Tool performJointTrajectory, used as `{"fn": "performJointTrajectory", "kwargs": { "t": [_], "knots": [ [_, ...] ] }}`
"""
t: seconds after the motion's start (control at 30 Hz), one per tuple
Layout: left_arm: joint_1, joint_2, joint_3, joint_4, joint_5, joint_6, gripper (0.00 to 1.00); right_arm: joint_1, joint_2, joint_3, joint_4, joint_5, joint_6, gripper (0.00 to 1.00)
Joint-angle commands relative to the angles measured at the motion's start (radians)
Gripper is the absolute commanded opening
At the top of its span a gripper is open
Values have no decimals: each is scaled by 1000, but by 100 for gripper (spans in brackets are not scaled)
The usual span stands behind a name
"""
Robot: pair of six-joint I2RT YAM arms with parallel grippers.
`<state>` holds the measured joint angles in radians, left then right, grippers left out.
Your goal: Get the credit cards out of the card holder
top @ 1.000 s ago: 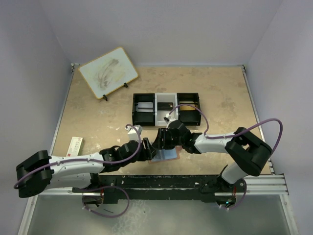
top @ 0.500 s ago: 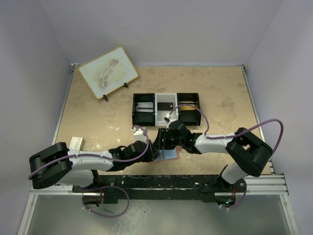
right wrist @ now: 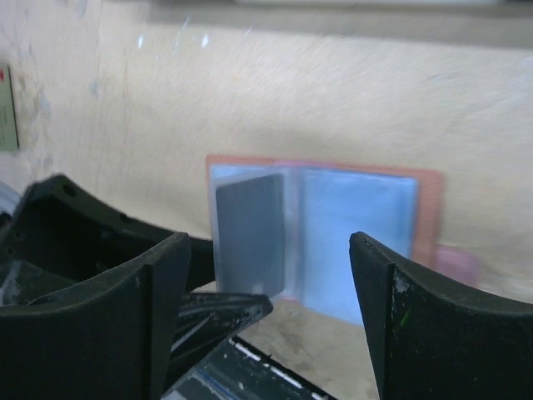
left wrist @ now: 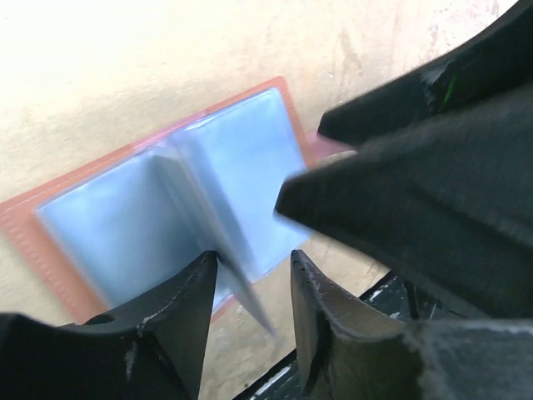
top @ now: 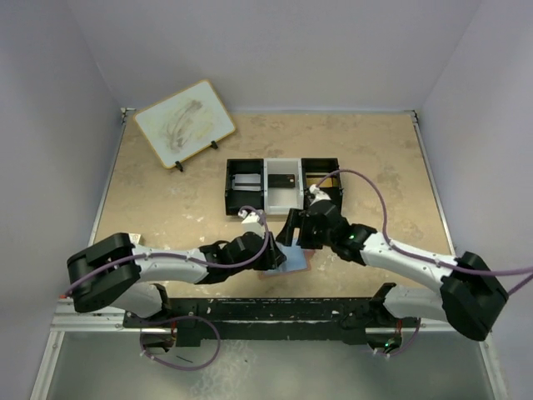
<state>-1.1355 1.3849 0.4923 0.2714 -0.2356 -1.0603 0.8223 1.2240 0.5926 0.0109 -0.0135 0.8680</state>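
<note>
The card holder [top: 293,262] lies open on the table near the front edge, with a reddish-brown rim [left wrist: 33,242] and grey-blue sleeves. One middle sleeve leaf [left wrist: 218,229] stands up from the fold. It runs between the fingers of my left gripper [left wrist: 254,279] and rests against the left finger, while the other finger stays clear of it. A dark credit card [right wrist: 250,233] shows in the raised leaf. My right gripper [right wrist: 271,258] hangs wide open just behind the card holder [right wrist: 358,217], holding nothing. Its black, blurred body [left wrist: 400,183] fills the right of the left wrist view.
A black-white-black tray [top: 228,187] with small items stands behind the grippers. A white board with a wooden rim [top: 184,123] leans at the back left. A black rail [top: 275,310] runs along the near edge. Something pink [right wrist: 458,265] peeks out beside the holder.
My left gripper slid right over the holder and its jaws narrowed around the raised leaf. My right gripper opened wider and drew back a little to the right.
</note>
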Motion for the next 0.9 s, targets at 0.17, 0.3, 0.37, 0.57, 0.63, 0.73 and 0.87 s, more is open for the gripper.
{"fn": "performJointTrajectory", "kwargs": {
  "t": [0.17,0.3,0.37,0.57,0.63,0.73,0.87],
  "knots": [
    [-38,162,184,51,85,69,47,-182,-179,-135,-109,25,6,81],
    [-50,131,192,-8,40,81,49,-186,-187,-166,-69,-20,14,81],
    [-50,82,191,-78,-5,99,50,-187,-174,-172,-46,-39,9,81],
    [-38,-57,188,-325,-213,141,58,-187,-57,-140,9,-85,-36,79],
    [-5,-70,174,-364,-222,143,60,-187,10,-107,12,-88,-91,76],
    [65,-72,136,-347,-187,161,61,-179,119,-72,79,-145,-144,71],
    [121,-62,103,-303,-145,197,61,-166,215,-32,148,-216,-182,66]
  ]
}}
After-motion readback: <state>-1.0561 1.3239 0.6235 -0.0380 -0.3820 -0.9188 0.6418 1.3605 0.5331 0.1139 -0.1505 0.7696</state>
